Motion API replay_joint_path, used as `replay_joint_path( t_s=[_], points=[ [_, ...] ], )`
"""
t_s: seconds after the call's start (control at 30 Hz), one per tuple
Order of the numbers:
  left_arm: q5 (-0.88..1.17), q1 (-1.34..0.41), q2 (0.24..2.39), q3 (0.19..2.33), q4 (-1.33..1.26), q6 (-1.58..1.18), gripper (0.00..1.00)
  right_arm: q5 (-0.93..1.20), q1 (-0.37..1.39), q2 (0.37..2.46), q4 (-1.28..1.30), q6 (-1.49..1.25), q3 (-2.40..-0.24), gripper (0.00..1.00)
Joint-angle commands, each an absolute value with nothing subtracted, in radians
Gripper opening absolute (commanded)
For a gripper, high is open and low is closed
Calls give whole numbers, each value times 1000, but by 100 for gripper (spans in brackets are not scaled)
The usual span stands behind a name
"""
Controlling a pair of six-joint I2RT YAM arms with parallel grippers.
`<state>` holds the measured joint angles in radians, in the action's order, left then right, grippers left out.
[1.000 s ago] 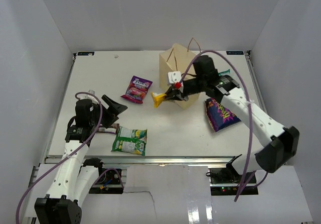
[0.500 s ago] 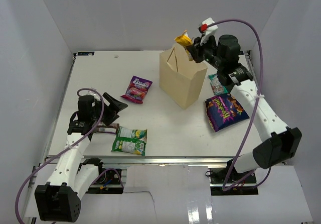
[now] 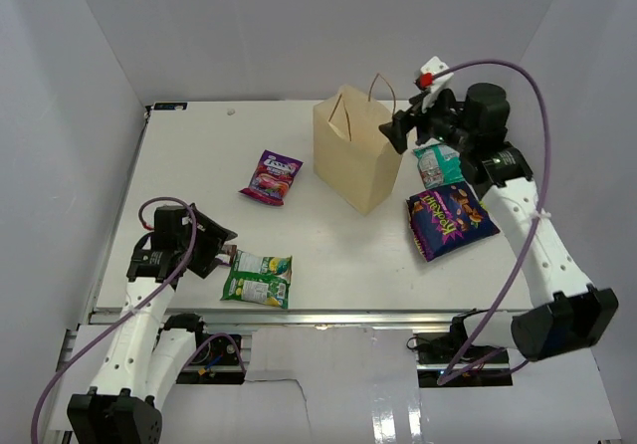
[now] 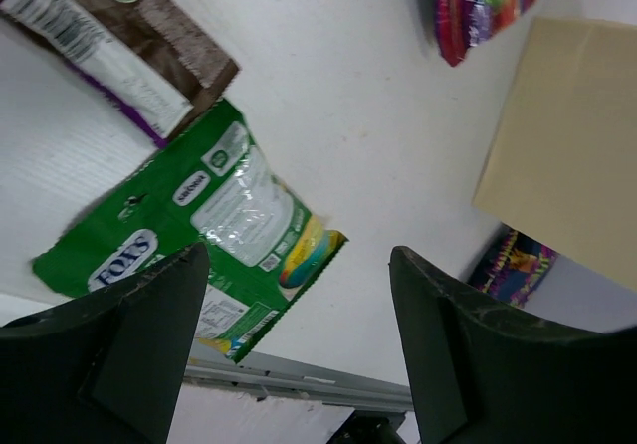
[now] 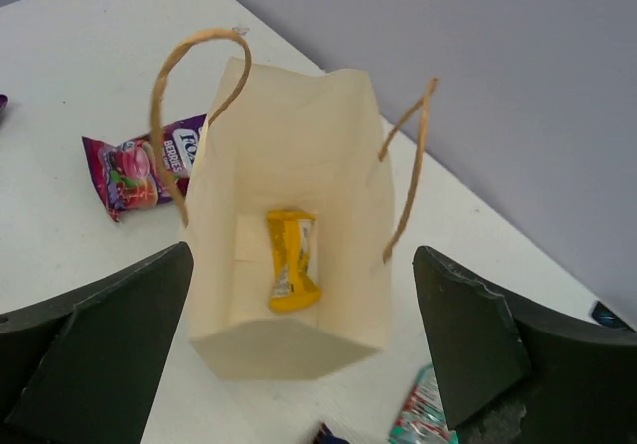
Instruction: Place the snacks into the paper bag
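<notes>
I see the paper bag [image 3: 353, 165] standing upright near the back middle of the tabletop [image 3: 199, 155], its mouth open and both loop handles up. My right end effector [image 3: 403, 130] hangs just beside the bag's upper right edge, above the mouth. Its jaws are spread wide and nothing is between them. Through the right wrist camera I look straight down into the bag, and the yellow wrapper [image 5: 292, 260] lies flat on its floor.

The other snacks are outside the bag. The purple-pink candy pouch [image 3: 271, 177] lies on the tabletop just left of the bag. The teal-white packet [image 3: 436, 163] is close to the bag's right side. The dark-blue chip bag [image 3: 448, 220] touches that packet's near edge and sits farther from the bag toward my side. The green packet [image 3: 258, 278] lies well apart from the bag, to its left and near the front edge. A small brown bar [image 4: 119, 36] lies just beyond the green packet, farther again from the bag.

My left end effector [image 3: 221, 243] sits low over that brown bar and the green packet's edge, far left of the bag. Its jaws are well apart and grip nothing. No finger touches either packet.
</notes>
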<state>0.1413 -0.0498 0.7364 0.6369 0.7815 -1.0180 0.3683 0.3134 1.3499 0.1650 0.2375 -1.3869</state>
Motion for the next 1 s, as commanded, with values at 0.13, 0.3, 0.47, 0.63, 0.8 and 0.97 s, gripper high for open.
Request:
replay_joint_path(
  t_s=[0.13, 0.3, 0.47, 0.63, 0.8, 0.97],
  points=[
    [15, -51, 833, 673, 925, -1083, 83, 403, 178, 1183, 451, 383, -1174, 97],
    [37, -51, 897, 670, 893, -1062, 83, 90, 195, 1184, 506, 278, -950, 90],
    [51, -51, 902, 646, 868, -1057, 83, -153, 293, 1158, 367, 241, -775, 90],
    [57, -51, 870, 618, 868, -1063, 83, -391, 376, 1259, 249, 229, -718, 90],
    [63, -51, 827, 589, 870, -1078, 83, -541, 439, 1359, 123, 264, -649, 92],
    [67, -51, 824, 584, 867, -1075, 83, -509, 439, 1402, 84, 261, -626, 91]
  ],
)
